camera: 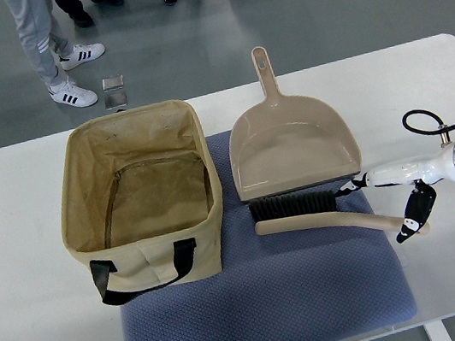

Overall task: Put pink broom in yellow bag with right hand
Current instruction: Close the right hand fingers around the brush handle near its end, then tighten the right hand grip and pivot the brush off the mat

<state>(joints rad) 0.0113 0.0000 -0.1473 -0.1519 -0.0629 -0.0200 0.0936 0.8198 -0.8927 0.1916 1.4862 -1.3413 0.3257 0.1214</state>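
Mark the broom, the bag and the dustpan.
broom (331, 221): top view, on its handle.
bag (149, 248): top view, on its front wall.
dustpan (293, 147): top view, on its tray floor.

Single top view, steep downward look over table (29, 340), robot's side.

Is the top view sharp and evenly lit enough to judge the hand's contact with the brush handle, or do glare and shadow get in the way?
Top view: sharp focus, soft even lighting, faint shadows; white table bright but not blown out; robot's right hand sits at the beige brush's handle end, its dark fingertips small, so actual contact is hard to confirm; grey floor shows mild reflections.
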